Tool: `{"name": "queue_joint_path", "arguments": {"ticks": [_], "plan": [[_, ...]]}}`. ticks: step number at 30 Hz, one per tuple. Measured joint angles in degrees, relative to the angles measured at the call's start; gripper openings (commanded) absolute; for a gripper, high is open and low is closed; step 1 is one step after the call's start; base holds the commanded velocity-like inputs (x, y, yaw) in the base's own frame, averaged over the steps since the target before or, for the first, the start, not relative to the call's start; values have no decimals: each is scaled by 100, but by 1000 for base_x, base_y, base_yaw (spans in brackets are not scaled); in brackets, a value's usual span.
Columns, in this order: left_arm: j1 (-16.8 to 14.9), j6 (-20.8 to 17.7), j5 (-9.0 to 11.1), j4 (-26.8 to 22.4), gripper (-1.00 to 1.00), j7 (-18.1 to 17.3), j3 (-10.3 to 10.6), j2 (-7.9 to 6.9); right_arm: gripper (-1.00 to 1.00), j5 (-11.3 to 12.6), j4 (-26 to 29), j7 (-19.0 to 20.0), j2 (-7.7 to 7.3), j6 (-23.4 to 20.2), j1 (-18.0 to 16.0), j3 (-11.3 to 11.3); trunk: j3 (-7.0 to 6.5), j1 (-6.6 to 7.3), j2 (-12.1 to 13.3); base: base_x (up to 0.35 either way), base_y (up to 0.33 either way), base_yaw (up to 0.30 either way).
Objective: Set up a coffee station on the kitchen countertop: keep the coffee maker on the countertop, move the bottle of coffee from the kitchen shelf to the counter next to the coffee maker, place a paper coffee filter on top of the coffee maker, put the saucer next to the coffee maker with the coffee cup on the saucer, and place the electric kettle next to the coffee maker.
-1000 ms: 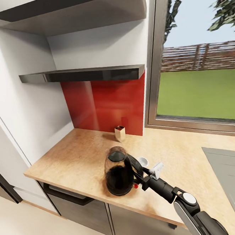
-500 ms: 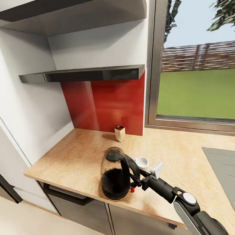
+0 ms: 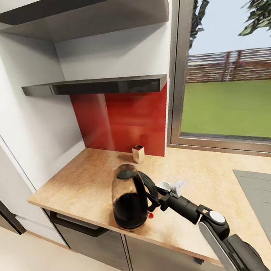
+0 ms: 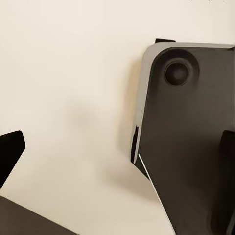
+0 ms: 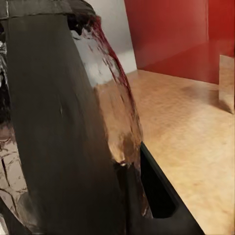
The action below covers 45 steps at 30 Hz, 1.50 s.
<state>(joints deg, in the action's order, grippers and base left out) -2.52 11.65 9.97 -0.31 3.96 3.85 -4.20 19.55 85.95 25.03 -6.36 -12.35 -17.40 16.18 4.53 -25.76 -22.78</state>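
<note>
Head view shows the right gripper clamped on the handle of the electric kettle, which stands upright near the front edge of the countertop and takes up most of the right wrist view. Just behind the gripper sits a white coffee cup. Farther back, against the red backsplash, stands a small tan container. Whether the left gripper is apart or together, I cannot tell

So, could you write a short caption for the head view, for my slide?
Right gripper holds the electric kettle by its handle above the wooden countertop, near a small white cup.
</note>
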Motion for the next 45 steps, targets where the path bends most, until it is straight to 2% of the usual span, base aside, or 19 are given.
{"name": "queue_joint_path", "arguments": {"ticks": [8,15,24,31,44,45], "plan": [[-26,17,-8,-21,100,1,-18,-2,-100,1,28,-18,65,-123,-440,3,1,1,-1,0,0,0],[-33,10,10,-33,100,6,-28,-34,-100,0,54,-16,132,-580,-608,6,1,1,-1,0,0,0],[-25,54,-17,-81,100,-2,12,-7,-100,14,206,-6,215,-639,-937,4,1,-1,0,-37,-1,0],[-25,54,-56,-101,100,-4,11,-8,-100,16,189,2,275,-627,-959,25,1,-2,0,-277,-96,0],[-32,42,-61,-97,100,5,-25,-28,-100,32,185,15,216,-610,-952,-13,1,-1,-1,-202,-219,0],[-34,52,-57,-100,100,5,-29,-27,-100,54,185,296,202,-623,-951,-21,1,0,-1,-102,-260,0]]}}
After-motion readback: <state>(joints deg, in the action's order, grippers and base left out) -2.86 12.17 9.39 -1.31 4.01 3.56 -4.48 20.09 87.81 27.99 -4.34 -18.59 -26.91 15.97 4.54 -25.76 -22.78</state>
